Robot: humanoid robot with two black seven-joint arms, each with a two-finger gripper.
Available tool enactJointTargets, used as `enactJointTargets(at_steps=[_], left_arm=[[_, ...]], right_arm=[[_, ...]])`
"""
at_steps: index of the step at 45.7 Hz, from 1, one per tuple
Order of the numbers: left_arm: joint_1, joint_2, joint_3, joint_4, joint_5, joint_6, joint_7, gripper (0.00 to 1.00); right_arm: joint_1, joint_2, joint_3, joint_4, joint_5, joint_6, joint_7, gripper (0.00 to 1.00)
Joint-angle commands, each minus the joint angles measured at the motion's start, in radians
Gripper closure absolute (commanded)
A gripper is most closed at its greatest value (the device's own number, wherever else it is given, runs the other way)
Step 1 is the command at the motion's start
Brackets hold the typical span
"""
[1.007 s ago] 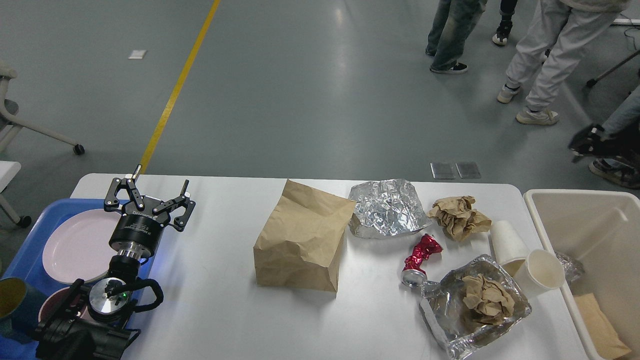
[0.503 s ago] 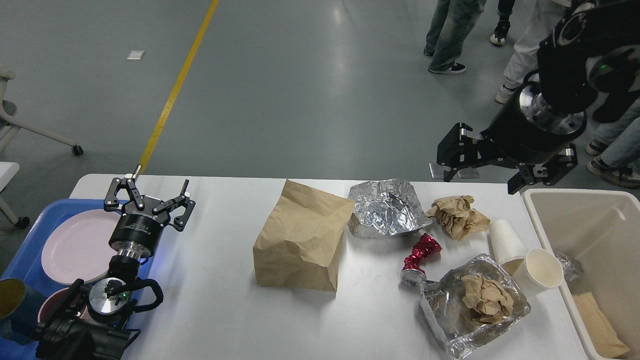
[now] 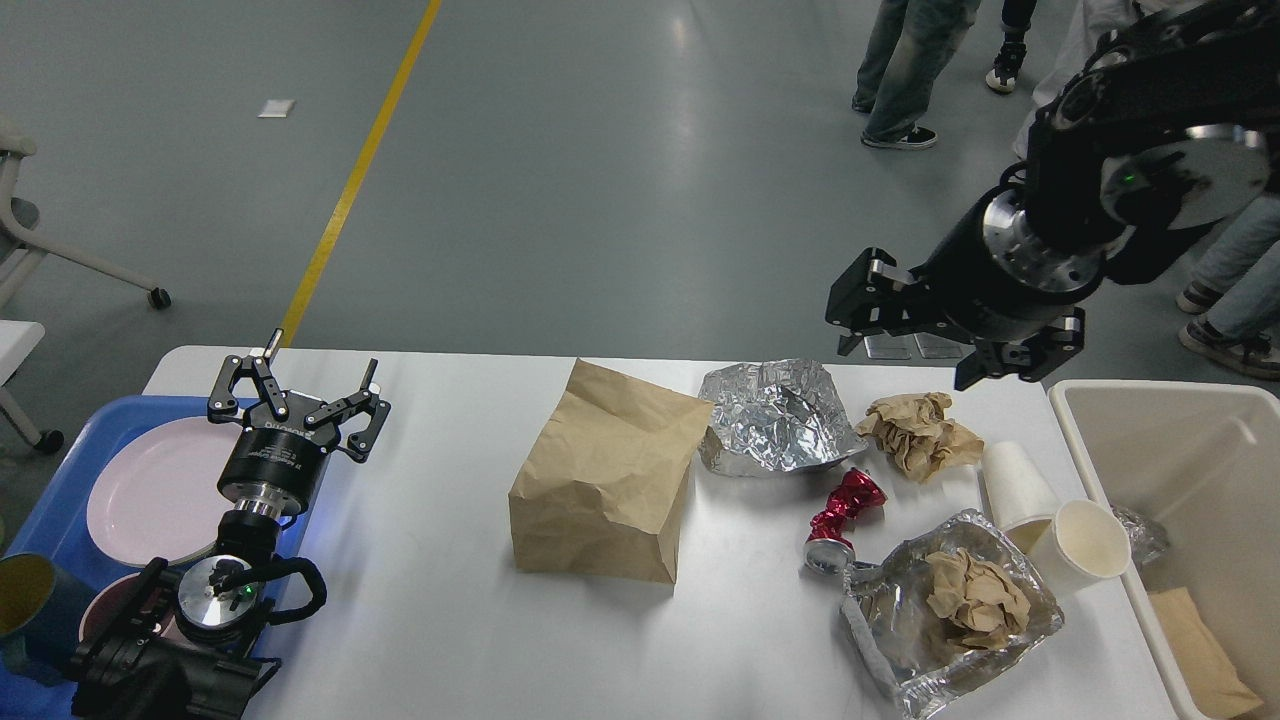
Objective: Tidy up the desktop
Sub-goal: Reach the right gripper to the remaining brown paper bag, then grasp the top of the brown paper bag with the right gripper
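The white desktop carries scattered litter: an upright brown paper bag, a crumpled foil sheet, a brown paper wad, a crushed red can, a foil tray holding another paper wad, and two white paper cups lying by the right edge. My left gripper stands open and empty at the table's left, beside the blue tray. In the air over the far right edge hangs my right gripper, open and empty, high above the foil sheet and the paper wad.
A blue tray at the left holds a pink plate and dishes. A beige bin with some scraps stands off the right edge. People stand on the floor beyond. A chair is at far left.
My right arm has come into view from the upper right and moved left and slightly up, toward the table's far edge. The left arm and the litter have stayed still.
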Motion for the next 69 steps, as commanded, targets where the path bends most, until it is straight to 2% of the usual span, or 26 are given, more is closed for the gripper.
enactJointTargets(at_steps=[1,7,12,21,31,44,61,66,69], left_arm=[[0.0,0.0,0.001,0.0,0.0,0.0,0.0,0.03],[0.0,0.0,0.0,0.0,0.0,0.0,0.0,0.03],[0.0,-0.001,0.001,0.0,0.0,0.0,0.0,0.03],[0.0,-0.001,0.0,0.0,0.0,0.0,0.0,0.03],[0.0,0.0,0.001,0.0,0.0,0.0,0.0,0.03],[0.0,-0.001,0.0,0.0,0.0,-0.002,0.0,0.03],[0.0,-0.001,0.0,0.0,0.0,0.0,0.0,0.03],[0.0,-0.001,0.0,0.0,0.0,0.0,0.0,0.03],[0.0,-0.001,0.0,0.0,0.0,0.0,0.0,0.03]], right_arm=[[-0.138,0.027,0.112,-0.043,0.027,-0.116,-0.006,0.05],[-0.333,0.099,0.245,-0.132,0.024,-0.217,-0.006,0.04],[-0.504,0.19,0.302,-0.27,0.024,-0.289,-0.006,0.04],[-0.755,0.254,0.34,-0.537,0.023,-0.306,-0.006,0.04],[-0.936,0.34,0.362,-0.742,0.003,-0.303,-0.005,0.04],[-0.994,0.365,0.452,-0.793,0.003,-0.311,-0.003,0.04],[-1.057,0.401,0.471,-0.833,-0.035,-0.354,-0.003,0.05],[-1.108,0.4,0.471,-0.836,-0.135,-0.382,-0.003,0.07],[-1.129,0.4,0.471,-0.841,-0.178,-0.388,-0.003,0.13]])
